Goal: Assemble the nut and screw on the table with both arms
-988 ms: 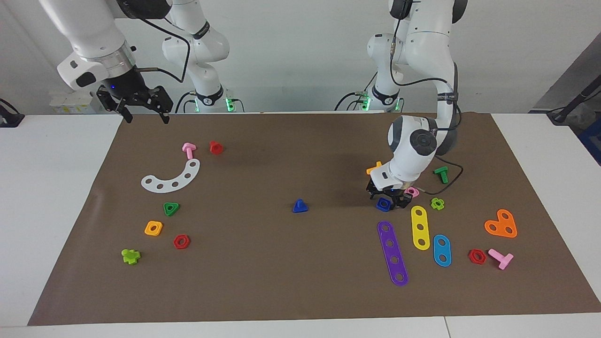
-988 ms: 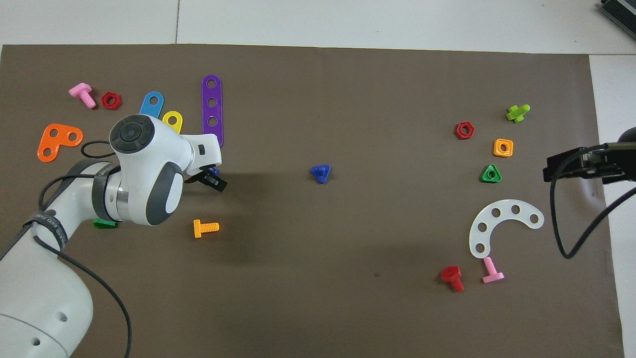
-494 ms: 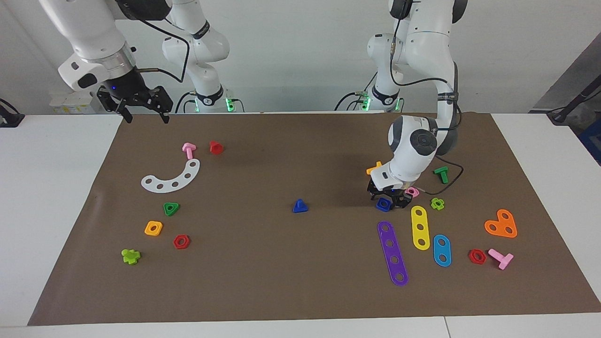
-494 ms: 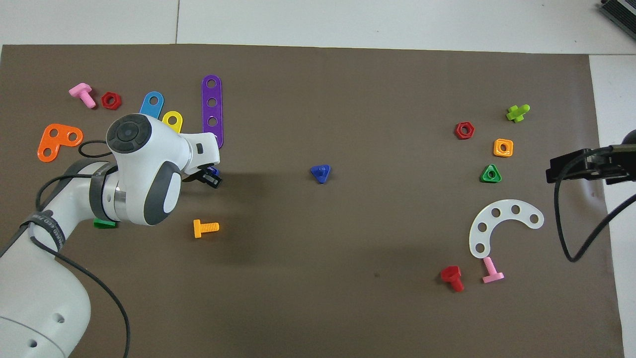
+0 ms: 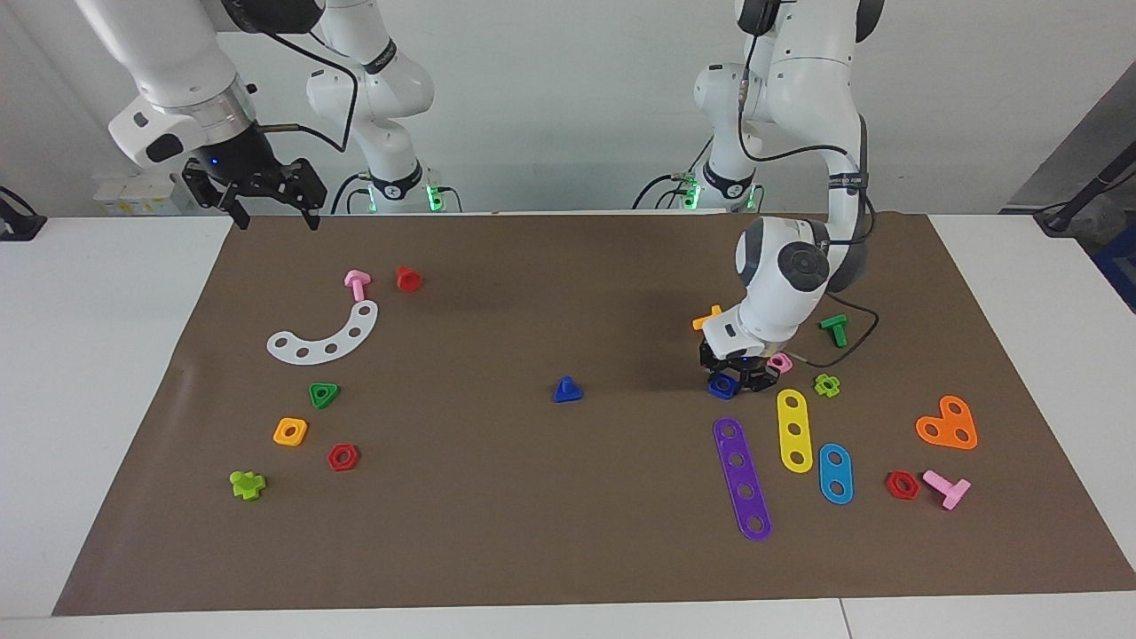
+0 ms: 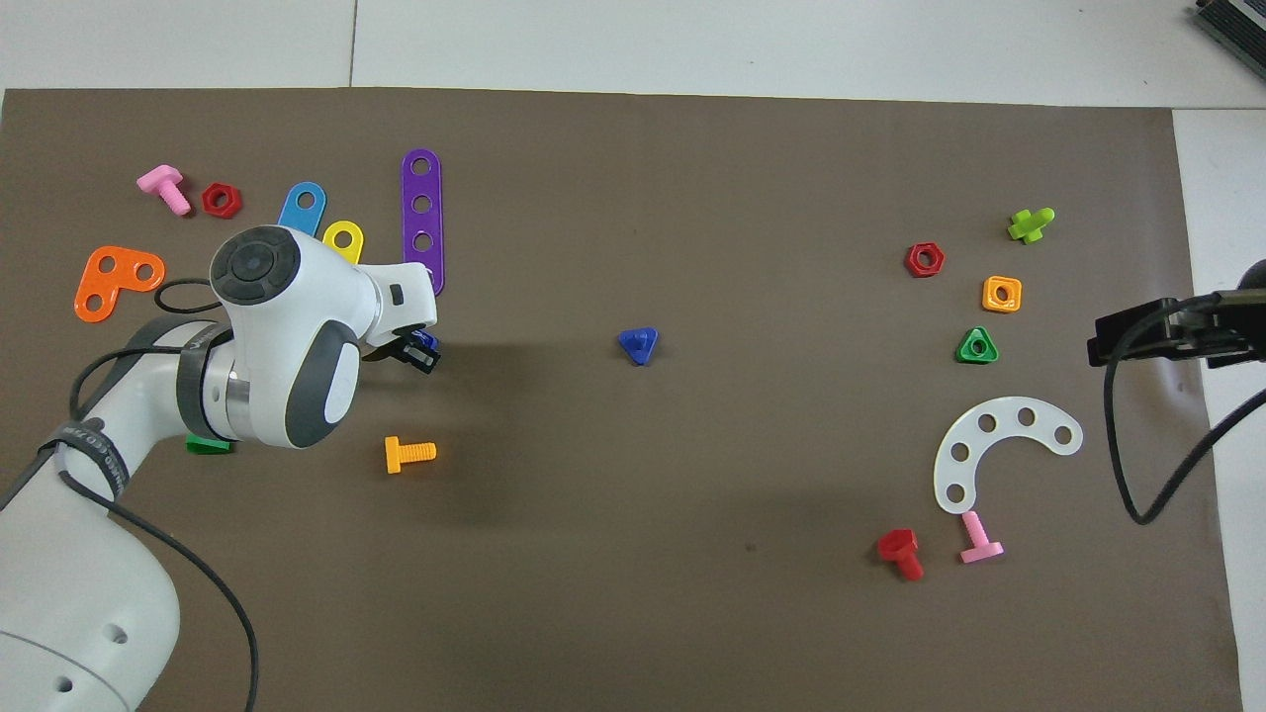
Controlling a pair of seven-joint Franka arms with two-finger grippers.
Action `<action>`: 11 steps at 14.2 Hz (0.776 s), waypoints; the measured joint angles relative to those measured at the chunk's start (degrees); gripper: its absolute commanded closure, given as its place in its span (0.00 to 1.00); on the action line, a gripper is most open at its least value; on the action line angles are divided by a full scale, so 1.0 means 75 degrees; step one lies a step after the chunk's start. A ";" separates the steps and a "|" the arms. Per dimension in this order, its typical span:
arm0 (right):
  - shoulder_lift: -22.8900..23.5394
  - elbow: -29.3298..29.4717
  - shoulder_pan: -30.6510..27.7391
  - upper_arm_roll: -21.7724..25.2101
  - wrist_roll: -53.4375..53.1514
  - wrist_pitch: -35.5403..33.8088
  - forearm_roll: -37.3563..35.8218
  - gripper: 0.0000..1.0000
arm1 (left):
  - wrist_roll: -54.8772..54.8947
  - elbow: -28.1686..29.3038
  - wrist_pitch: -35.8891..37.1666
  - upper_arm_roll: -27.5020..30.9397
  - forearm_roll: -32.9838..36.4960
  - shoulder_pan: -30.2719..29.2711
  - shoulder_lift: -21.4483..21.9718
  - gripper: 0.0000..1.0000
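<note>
We have the left gripper [image 5: 729, 380] down on the mat, clamped on the nut [image 5: 723, 384], beside the pink nut [image 5: 779, 362]. Screw [image 5: 566, 390] sits mid-worktop [image 5: 115, 373], well apart. Right gripper [image 5: 272, 213] waits w/ jaws wide over the mat's edge at its arm's end.

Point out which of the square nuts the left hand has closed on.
The dark-blue nut, pinched by the left hand beside the pink nut. The orange nut lies untouched toward the right arm's end.
</note>
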State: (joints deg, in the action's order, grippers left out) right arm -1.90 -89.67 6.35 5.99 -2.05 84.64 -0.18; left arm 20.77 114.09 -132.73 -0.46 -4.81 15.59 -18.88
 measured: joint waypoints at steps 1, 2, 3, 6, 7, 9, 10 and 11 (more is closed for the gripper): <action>0.0000 0.0000 -0.0001 0.0002 0.0075 0.0005 -0.0016 0.00 | -0.0358 -0.0071 0.0002 -0.0004 -0.0021 0.0000 0.0000 0.79; 0.0000 -0.0001 -0.0002 0.0003 0.0140 0.0034 -0.0082 0.00 | -0.0865 -0.0201 0.0063 -0.0016 -0.0029 0.0010 -0.0003 0.79; 0.0000 -0.0004 -0.0004 0.0004 0.0180 0.0093 -0.0173 0.00 | -0.1347 -0.0402 0.0265 -0.0024 -0.0033 0.0062 -0.0008 0.79; 0.0000 -0.0012 -0.0016 0.0013 0.0188 0.0148 -0.0219 0.00 | -0.2944 -0.1251 0.1107 -0.0036 -0.0057 0.0514 -0.0067 0.79; 0.0000 -0.0012 -0.0016 0.0013 0.0188 0.0148 -0.0219 0.00 | -0.3458 -0.1495 0.1250 -0.0041 -0.0058 0.0738 -0.0110 0.79; 0.0000 -0.0012 -0.0016 0.0012 0.0188 0.0148 -0.0217 0.00 | -0.4283 -0.1868 0.1351 -0.0049 -0.0117 0.1201 -0.0229 0.79; 0.0000 -0.0012 -0.0016 0.0011 0.0188 0.0148 -0.0207 0.00 | -0.4592 -0.2056 0.1415 -0.0051 -0.0222 0.1414 -0.0305 0.79; 0.0000 -0.0013 -0.0016 0.0010 0.0188 0.0148 -0.0189 0.00 | -0.4853 -0.2263 0.1530 -0.0051 -0.0316 0.1604 -0.0391 0.79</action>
State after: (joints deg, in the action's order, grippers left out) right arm -1.90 -89.77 6.23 6.06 -0.65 85.74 -1.59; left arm -15.63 97.11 -121.25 -0.84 -7.17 27.62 -21.81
